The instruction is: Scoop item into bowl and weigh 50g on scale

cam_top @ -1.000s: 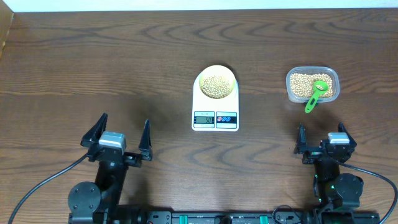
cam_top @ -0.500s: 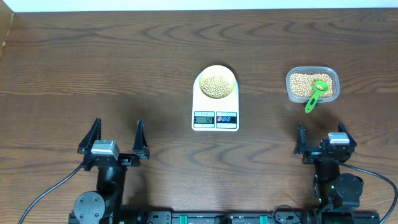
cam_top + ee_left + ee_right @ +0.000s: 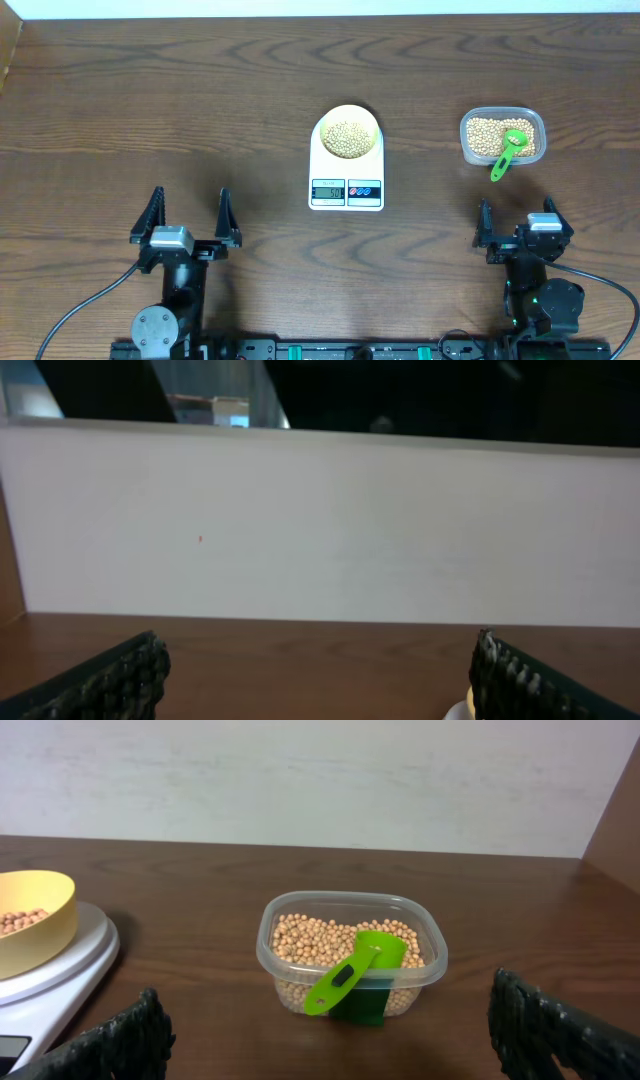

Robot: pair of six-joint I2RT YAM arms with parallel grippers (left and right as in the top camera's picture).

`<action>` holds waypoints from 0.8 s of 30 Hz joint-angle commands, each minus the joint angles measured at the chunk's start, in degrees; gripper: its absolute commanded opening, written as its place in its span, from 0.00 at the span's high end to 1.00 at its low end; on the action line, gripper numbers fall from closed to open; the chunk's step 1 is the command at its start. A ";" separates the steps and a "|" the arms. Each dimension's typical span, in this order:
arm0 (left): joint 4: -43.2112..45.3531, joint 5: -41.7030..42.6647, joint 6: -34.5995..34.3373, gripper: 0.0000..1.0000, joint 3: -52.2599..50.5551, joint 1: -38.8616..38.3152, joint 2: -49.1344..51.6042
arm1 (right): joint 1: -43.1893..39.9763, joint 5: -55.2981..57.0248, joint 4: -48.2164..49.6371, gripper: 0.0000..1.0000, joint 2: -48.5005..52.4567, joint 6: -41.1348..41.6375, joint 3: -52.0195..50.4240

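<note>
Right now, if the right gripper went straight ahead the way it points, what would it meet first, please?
Probably the clear tub of beans, green scoop handle first; whether it passes above is unclear.

Small round tan beans (image 3: pixel 347 138); a pale yellow round bowl (image 3: pixel 347 112); a white plastic scale (image 3: pixel 330 172) with red and blue buttons (image 3: pixel 365 190); a bright green plastic scoop (image 3: pixel 508 150); a dark brown wood-grained table (image 3: pixel 150 100).

The table (image 3: pixel 150 100) is dark brown wood with bold grain and a soft satin sheen. The scale (image 3: pixel 322 170) looks like smooth white plastic. The bowl (image 3: pixel 50 925) is smooth, pale yellow, faintly shiny. The tub (image 3: pixel 270 955) on the right is clear glossy plastic; its green scoop (image 3: pixel 355 970) is shiny plastic. The beans (image 3: pixel 310 935) are matt tan. The finger pads (image 3: pixel 110 1045) are black, ribbed, matt. The far wall (image 3: pixel 300 780) is matt white.
</note>
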 commanded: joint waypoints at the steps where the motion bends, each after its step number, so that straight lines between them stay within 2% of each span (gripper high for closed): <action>1: 2.97 -2.01 -0.37 0.02 -2.82 0.31 -0.48 | 0.35 0.07 0.02 0.01 -0.37 -0.74 -0.26; 6: 9.33 -3.02 -0.37 0.02 -6.91 0.81 -0.50 | 0.35 0.07 0.02 0.01 -0.37 -0.74 -0.26; 11: 9.11 -3.93 -1.03 0.02 -7.19 1.64 -0.50 | 0.35 0.07 0.02 0.01 -0.37 -0.74 -0.26; 24: -2.51 -3.91 -2.19 0.02 -7.19 2.54 -0.50 | 0.35 0.07 0.02 0.01 -0.37 -0.74 -0.26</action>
